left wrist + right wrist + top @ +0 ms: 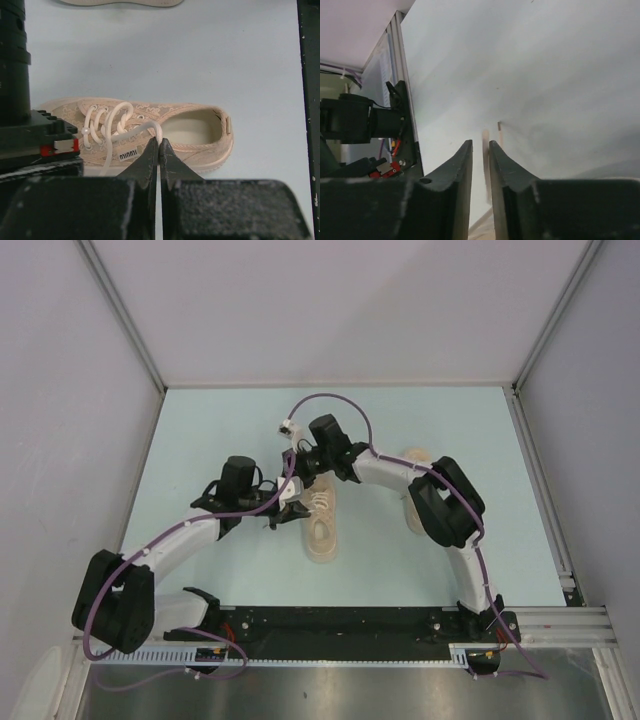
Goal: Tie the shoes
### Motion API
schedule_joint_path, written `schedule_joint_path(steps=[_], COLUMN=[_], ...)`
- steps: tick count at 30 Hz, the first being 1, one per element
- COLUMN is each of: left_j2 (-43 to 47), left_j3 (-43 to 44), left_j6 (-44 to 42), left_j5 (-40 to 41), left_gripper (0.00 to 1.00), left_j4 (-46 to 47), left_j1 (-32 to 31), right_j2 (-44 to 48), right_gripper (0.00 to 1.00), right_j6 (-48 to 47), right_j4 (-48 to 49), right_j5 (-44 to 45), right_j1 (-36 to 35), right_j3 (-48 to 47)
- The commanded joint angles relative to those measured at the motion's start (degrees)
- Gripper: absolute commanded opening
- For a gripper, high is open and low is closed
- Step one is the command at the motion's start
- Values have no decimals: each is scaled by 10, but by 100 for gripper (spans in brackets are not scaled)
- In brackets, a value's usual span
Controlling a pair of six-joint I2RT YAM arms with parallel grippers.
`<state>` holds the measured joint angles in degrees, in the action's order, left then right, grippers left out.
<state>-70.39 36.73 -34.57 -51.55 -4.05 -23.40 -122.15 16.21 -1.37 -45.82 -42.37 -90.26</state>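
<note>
Where the two arms meet over the middle of the pale blue surface (230, 430), the first shoe (322, 530) lies with its heel toward the near edge and its laced front toward the far side. The second shoe (417, 457) sits to its right, apart from it and partly hidden under the right arm.

From the left wrist view, the first shoe (210, 152) shows its side, with a small printed label beside the eyelets. The left fingers (150, 155) are pressed together on the off-white lace (145, 131), pinching a strand just above the shoe's near side. Only the pale sole edge of the second shoe (120, 2) shows at the top of that view.

The right fingers (465, 160) stand with only a narrow gap. A blurred pale streak shows between them, but I cannot tell whether they grip anything. In the top view they hover to the left of the laced front.
</note>
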Motion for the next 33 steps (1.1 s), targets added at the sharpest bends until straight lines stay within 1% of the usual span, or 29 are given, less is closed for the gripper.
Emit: schedule_joint_path(steps=[1,2,4,5,7,10,13,14,15,17,20,24,25,33], left_j2=[10,9,9,8,7,9,6,3,-1,-5,-19,-43,-47,-84], left_j3=[-3,-3,-1,0,4,9,11,12,15,18,24,41,44,76], left_j6=[-23,-22,-18,-16,-14,-5,4,7,16,18,31,62,65,68], left_j5=[-32,-31,-30,-29,-32,-33,-33,-32,-33,-33,-30,-33,-35,-40], left_gripper=[0,0,0,0,0,0,0,0,0,0,0,0,0,0], left_j4=[14,15,16,17,7,1,4,7,10,12,28,39,55,55], left_j1=[-4,-4,-3,-3,-2,2,9,12,18,23,30,39,41,46], right_j2=[-4,2,12,25,44,78,118,128,145,158,177,185,184,162], right_gripper=[34,45,50,54,57,57,54,52,51,50,51,53,54,57], right_j6=[15,13,11,8,2,-23,-55,-66,-95,-119,-147,-160,-177,-202], right_j4=[22,17,-5,-16,-31,-78,-116,-143,-158,-197,-219,-223,-222,-210], right_j5=[-25,-24,-27,-30,-39,-65,-97,-107,-113,-122,-120,-99,-85,-53], right_j1=[4,7,23,29,46,62,85,96,100,109,113,92,88,70], right_j3=[-20,-28,-36,-39,-39,-33,5,16,24,53,84,96,98,99])
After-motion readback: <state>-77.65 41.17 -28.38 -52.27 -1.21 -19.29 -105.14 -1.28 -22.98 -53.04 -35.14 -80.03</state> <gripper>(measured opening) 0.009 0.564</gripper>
